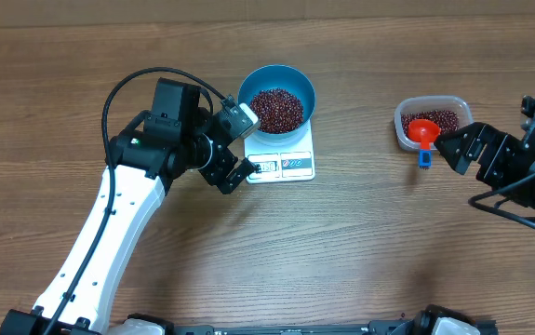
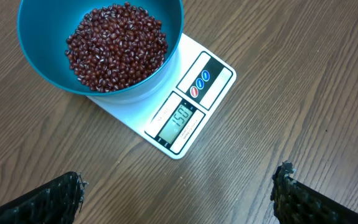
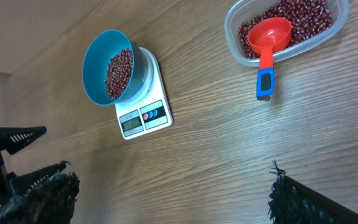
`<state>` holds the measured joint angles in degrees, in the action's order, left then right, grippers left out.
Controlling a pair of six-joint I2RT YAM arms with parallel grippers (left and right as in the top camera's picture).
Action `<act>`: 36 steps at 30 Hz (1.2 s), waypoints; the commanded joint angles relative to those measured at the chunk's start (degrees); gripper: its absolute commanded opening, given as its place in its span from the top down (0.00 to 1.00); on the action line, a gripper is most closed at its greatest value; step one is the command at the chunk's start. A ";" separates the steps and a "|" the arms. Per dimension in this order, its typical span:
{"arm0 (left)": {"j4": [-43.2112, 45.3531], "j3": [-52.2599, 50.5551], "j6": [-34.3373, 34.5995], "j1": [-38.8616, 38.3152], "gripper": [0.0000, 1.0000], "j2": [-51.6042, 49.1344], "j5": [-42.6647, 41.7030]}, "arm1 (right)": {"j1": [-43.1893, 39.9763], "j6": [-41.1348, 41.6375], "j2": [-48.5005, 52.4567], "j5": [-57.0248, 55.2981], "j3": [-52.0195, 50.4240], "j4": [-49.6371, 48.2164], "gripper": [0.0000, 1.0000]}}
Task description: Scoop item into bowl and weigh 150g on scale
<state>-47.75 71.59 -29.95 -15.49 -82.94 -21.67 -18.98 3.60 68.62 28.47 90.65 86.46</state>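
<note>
The blue bowl (image 1: pixel 306 86) stands on the white scale (image 1: pixel 286 166), holding a heap of dark red beans (image 1: pixel 276 110). In the left wrist view the beans (image 2: pixel 116 46) cover only the bottom of the bowl (image 2: pixel 38 59), and the scale (image 2: pixel 219 65) shows a lit number on its display. My left gripper (image 1: pixel 240 147) hovers just left of the scale, open and empty, its fingertips (image 2: pixel 73 186) wide apart over bare wood. My right gripper (image 1: pixel 457 149) is open and empty at the far right, high above the table. From the right wrist, bowl (image 3: pixel 94 59) and scale (image 3: pixel 144 115) lie far off.
A clear plastic tub (image 1: pixel 403 128) at the right holds more beans, with a red scoop (image 1: pixel 422 130) resting in it, its blue handle end over the rim. The same tub (image 3: pixel 235 31) and scoop (image 3: pixel 269 37) appear in the right wrist view.
</note>
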 commanded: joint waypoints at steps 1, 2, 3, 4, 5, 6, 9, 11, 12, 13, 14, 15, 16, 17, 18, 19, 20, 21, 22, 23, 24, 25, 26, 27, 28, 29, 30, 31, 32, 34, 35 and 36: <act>0.00 -0.24 0.81 0.09 0.00 -0.22 -0.22 | 0.33 -4.20 -1.88 0.07 0.66 0.46 0.00; 0.00 -0.24 0.81 0.09 0.00 -0.22 -0.22 | 0.33 -4.61 -2.38 0.07 0.66 0.63 0.00; -0.02 -0.24 0.81 0.09 0.00 -0.22 -0.22 | 0.33 -4.76 -3.04 0.07 0.66 0.76 0.00; 0.00 -0.24 0.81 0.09 0.00 -0.22 -0.20 | 0.33 -4.76 -3.63 0.07 0.66 0.74 0.00; 0.00 -0.24 0.81 0.09 0.00 -0.22 -0.20 | 0.33 -4.79 -4.22 0.07 0.66 0.72 0.00; 0.00 -0.24 0.81 0.09 0.01 -0.22 -0.22 | 0.33 -4.79 -4.87 0.07 0.66 0.68 0.00; 0.00 -0.24 0.81 0.09 0.00 -0.22 -0.22 | 0.33 -4.74 -6.60 0.13 0.66 0.68 0.00; 0.00 -0.24 0.81 0.09 0.01 -0.22 -0.22 | 0.33 -4.72 -7.56 0.28 0.66 0.79 0.00; 0.00 -0.24 0.81 0.09 0.01 -0.22 -0.20 | 0.33 -4.57 -7.96 0.33 0.66 0.79 0.00; -0.02 -0.24 0.81 0.09 0.00 -0.22 -0.22 | 0.33 -3.37 -8.44 0.31 0.66 0.83 0.00; 0.00 -0.24 0.81 0.09 0.01 -0.22 -0.22 | 0.33 -3.04 -8.59 0.31 0.66 0.94 0.00; 0.00 -0.24 0.81 0.09 0.00 -0.22 -0.22 | 0.33 -2.58 -8.76 0.28 0.66 1.18 0.00; -0.02 -0.24 0.81 0.09 0.01 -0.22 -0.20 | 0.33 -1.97 -8.85 0.28 0.66 1.53 0.00; -0.02 -0.24 0.81 0.09 0.01 -0.22 -0.20 | 0.33 -1.90 -8.85 0.28 0.66 1.57 0.00; -0.02 -0.24 0.81 0.09 0.00 -0.22 -0.20 | 0.33 -1.92 -8.85 0.26 0.66 1.49 0.00; 0.00 -0.24 0.81 0.09 0.01 -0.22 -0.22 | 0.33 -1.97 -8.83 0.24 0.66 1.49 0.00; -0.02 -0.24 0.81 0.09 0.00 -0.22 -0.22 | 0.33 -2.32 -8.83 0.00 0.66 1.53 0.00; 0.00 -0.24 0.81 0.09 0.01 -0.22 -0.22 | 0.33 -3.28 -8.83 0.07 0.63 1.57 0.00; 0.00 -0.24 0.81 0.09 0.00 -0.22 -0.22 | 0.33 -4.42 -8.83 0.13 0.63 1.77 0.00; 0.00 -0.24 0.81 0.09 0.00 -0.22 -0.20 | 0.33 -5.38 -8.85 0.15 0.63 2.29 0.00; 0.00 -0.24 0.81 0.09 0.00 -0.22 -0.22 | 0.33 -6.16 -8.85 0.09 0.63 2.91 0.00; 0.00 -0.24 0.81 0.09 0.00 -0.22 -0.22 | 0.33 -7.45 -8.85 0.11 0.59 3.39 0.00; 0.00 -0.24 0.81 0.09 0.00 -0.22 -0.22 | 0.33 -8.66 -8.90 0.11 0.48 3.54 0.00; 0.00 -0.24 0.81 0.09 0.00 -0.22 -0.22 | 0.46 -9.92 -9.03 0.07 0.46 3.39 0.00; 0.00 -0.24 0.81 0.09 0.00 -0.22 -0.20 | 1.20 -11.26 -9.62 0.00 0.37 2.56 0.00; -0.02 -0.24 0.81 0.09 0.01 -0.22 -0.20 | 2.16 -12.59 -10.43 -0.26 0.24 1.44 0.00; -0.02 -0.24 0.81 0.09 0.00 -0.22 -0.22 | 3.48 -13.38 -11.32 -0.94 -0.04 -0.11 0.00; 0.00 -0.24 0.81 0.09 0.00 -0.22 -0.22 | 5.31 -13.33 -12.50 -2.36 -0.66 -2.36 0.00; -0.02 -0.24 0.81 0.09 0.00 -0.22 -0.20 | 7.06 -13.33 -13.60 -3.80 -1.31 -4.26 0.00; 0.00 -0.24 0.81 0.09 0.00 -0.22 -0.22 | 10.54 -13.31 -16.06 -6.75 -2.91 -8.11 0.00; -0.02 -0.24 0.81 0.09 0.01 -0.22 -0.22 | 11.91 -13.31 -17.33 -7.87 -3.85 -9.97 0.00; 0.00 -0.24 0.81 0.09 0.01 -0.22 -0.22 | 13.20 -13.31 -18.60 -8.83 -4.94 -12.02 0.00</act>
<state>-47.75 71.59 -29.95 -15.49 -82.94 -21.67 -8.73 -8.01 53.56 24.14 87.66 76.86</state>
